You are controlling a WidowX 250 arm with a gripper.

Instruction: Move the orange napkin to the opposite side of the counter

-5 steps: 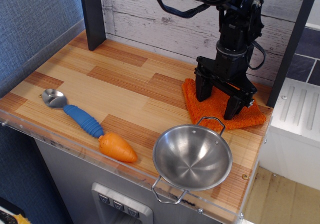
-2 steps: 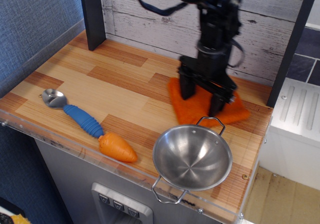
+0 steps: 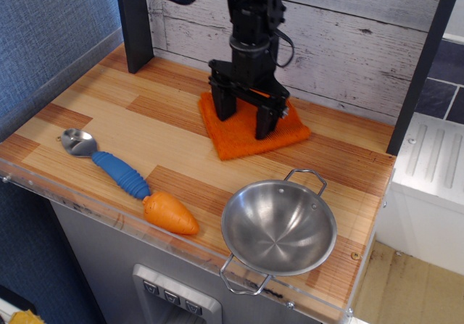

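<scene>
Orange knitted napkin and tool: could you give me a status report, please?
Tool open, fingers pressed on orange knitted napkin. Napkin mid-counter near back wall. Leftward path unobstructed.

You get one fixed view only, set high off the front right of the counter point(image 3: 181, 132), looking down and back toward the plank wall point(image 3: 348, 34). It sits close, so your arm's top is cropped. The front acrylic edge point(image 3: 167, 241) runs diagonally across the lower frame.

The orange napkin point(image 3: 250, 130) is lying on the counter point(image 3: 109, 125) near the back wall point(image 3: 348, 34), under the gripper point(image 3: 245, 117). The bowl point(image 3: 278, 227) is sitting in front, to its right; the carrot point(image 3: 170, 214) and spoon point(image 3: 109, 164) are lying front left.
</scene>
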